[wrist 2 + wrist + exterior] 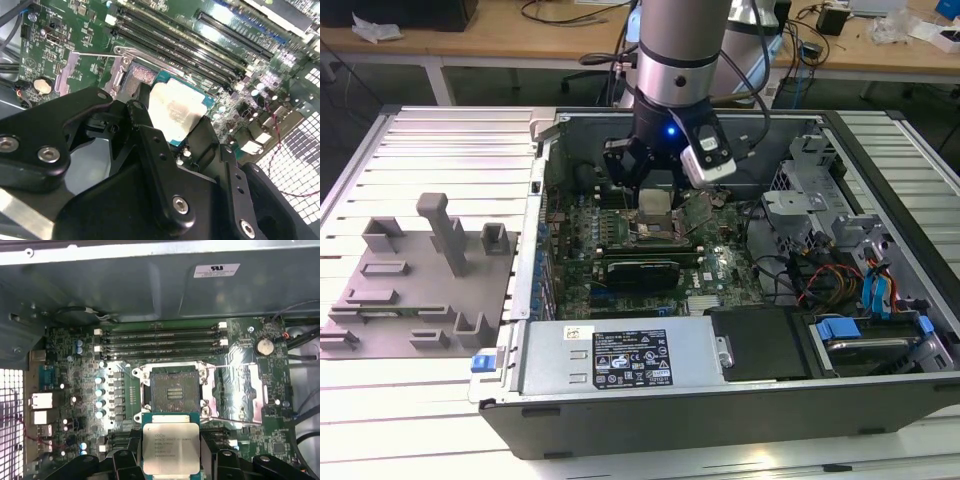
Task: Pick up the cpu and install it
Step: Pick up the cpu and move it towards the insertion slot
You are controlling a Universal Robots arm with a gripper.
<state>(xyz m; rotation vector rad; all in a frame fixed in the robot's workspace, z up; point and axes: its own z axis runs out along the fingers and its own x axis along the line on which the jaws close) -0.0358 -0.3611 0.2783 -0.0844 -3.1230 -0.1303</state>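
Grey parts holder [415,275] sits well off to the exterior view's left of my pincer [655,188]. Pincer's down inside the open PC case [720,400], clamped on the cpu [171,447] by its edges, silvery top up. Open socket [172,390] is just past my fingertips. Drive cages [820,215] are off to the exterior view's right.

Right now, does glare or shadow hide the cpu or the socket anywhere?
Exterior view: the case interior around the cpu is dimmer than the bright table. Second wrist view: glare whitens the cpu's top, and the dark gripper covers its near edge. First wrist view: cpu and socket evenly lit; glare on the case's rim.
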